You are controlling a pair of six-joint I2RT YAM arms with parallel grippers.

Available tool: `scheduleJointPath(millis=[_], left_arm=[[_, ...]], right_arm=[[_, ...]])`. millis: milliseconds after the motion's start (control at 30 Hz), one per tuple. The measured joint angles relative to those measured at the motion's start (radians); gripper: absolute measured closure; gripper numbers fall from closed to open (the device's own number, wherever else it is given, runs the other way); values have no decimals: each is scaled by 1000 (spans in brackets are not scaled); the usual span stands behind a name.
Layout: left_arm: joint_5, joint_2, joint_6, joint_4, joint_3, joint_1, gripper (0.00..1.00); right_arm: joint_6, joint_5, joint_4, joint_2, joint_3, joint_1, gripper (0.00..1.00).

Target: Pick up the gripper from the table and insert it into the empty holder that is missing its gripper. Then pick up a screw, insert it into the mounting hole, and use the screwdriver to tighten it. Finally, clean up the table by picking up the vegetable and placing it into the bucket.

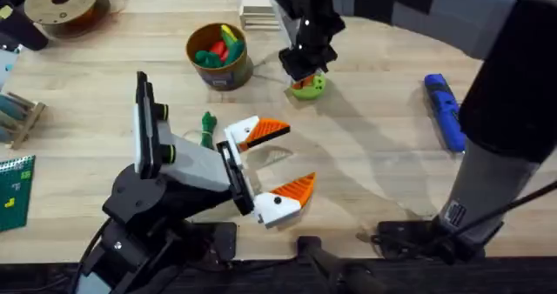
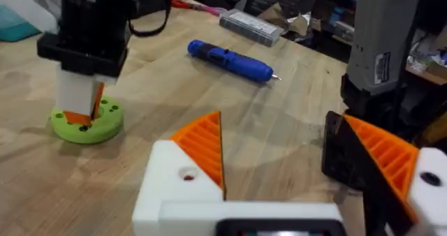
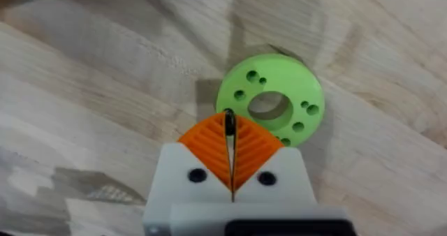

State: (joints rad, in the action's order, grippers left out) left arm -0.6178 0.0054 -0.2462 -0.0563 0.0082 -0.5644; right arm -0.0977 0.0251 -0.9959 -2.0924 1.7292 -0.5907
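A: Where's the R pincer (image 3: 231,135)?

B: Over the green ring (image 1: 308,86) on the surface (image 1: 374,155), far middle. Orange pads pressed together, pinching a thin dark sliver; can't tell what it is. Ring's centre hole shows just past the tips.

A: L pincer (image 1: 277,163)?

B: Spread wide, nothing between, low over the near-middle wood. Bare boards ahead of it up to the ring.

A: Task bits?

B: Screwdriver (image 1: 444,111) lies flat toward the right edge, well apart from both pincers, open wood around it. Vegetable (image 1: 208,127) sits just beside the L arm's wrist, partly cut off by it. Bucket (image 1: 219,57) stands far-left of the ring, w/ red, yellow, green toys heaped inside.

A: Anything hidden?

B: R arm looms dark and blurred at upper right, covering that corner. Ring's half covered by the R pincer from overhead.
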Motion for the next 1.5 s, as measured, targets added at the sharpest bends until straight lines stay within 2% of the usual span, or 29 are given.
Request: scheduleJointPath(millis=[300, 600, 800, 900, 1033, 1167, 1333, 1500], left_arm=[[0, 0, 0, 0, 0, 0, 14], [0, 0, 0, 0, 0, 0, 13], [0, 0, 0, 0, 0, 0, 14], [0, 0, 0, 0, 0, 0, 14], [0, 0, 0, 0, 0, 0, 14], [0, 0, 0, 0, 0, 0, 14], [0, 0, 0, 0, 0, 0, 13], [0, 0, 0, 0, 0, 0, 14]], right_arm=[[32, 0, -165, 12, 192, 0, 994], [39, 21, -321, 179, 202, 8, 994], [39, 39, -415, 319, 202, 43, 994], [38, 42, -404, 406, 148, 51, 994], [22, 39, -358, 550, -29, 51, 994], [9, -3, -332, 632, -160, 51, 994], [-15, -72, -312, 637, -183, 19, 994], [-38, -138, -294, 604, -179, -67, 994]])
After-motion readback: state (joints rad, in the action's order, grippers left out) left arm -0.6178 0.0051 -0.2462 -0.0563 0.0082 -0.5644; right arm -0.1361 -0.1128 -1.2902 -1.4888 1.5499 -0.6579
